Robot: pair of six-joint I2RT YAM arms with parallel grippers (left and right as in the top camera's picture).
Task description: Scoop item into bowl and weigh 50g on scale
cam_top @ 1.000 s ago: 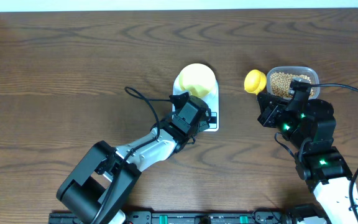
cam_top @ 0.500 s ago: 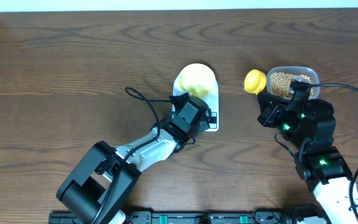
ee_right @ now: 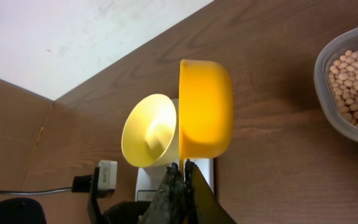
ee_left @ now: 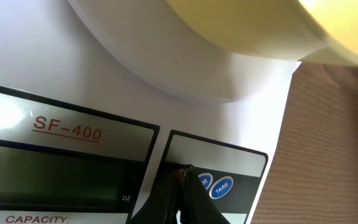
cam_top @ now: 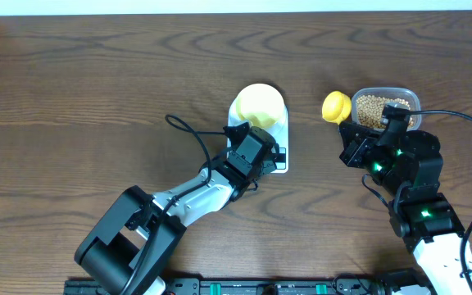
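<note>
Right now my left gripper (ee_left: 183, 179) sits low over the front of the scale (ee_left: 61, 74), its two dark fingers pressed together with nothing between them. Their tip rests on the black panel, just beside the two round blue buttons (ee_left: 222, 186) (one reads TARE). The display (ee_left: 61, 171) next to them is dark, and I can read no figure on it. The scale is flat and white, with "SF-400" in red above the display.

The bowl (cam_top: 256, 104) stands on the scale's round platform, near the middle of the table (cam_top: 97, 90). It is small, round and pale yellow-cream, with a smooth inside. From my left wrist I see only its underside and rim, overhanging the platform.

My right gripper (ee_right: 182, 169) is clamped on a bright yellow scoop (ee_right: 206, 109), pinching it from below by a thin edge. From overhead the scoop sits between the bowl and the tub, apart from the bowl and close beside the tub's left wall. I cannot tell whether it carries anything.

The beans (ee_right: 355, 65) lie heaped in a clear plastic tub (cam_top: 412, 101) at the right of the table, well apart from the scale. They are small, round and beige-tan, and they fill the tub close to its rim.
</note>
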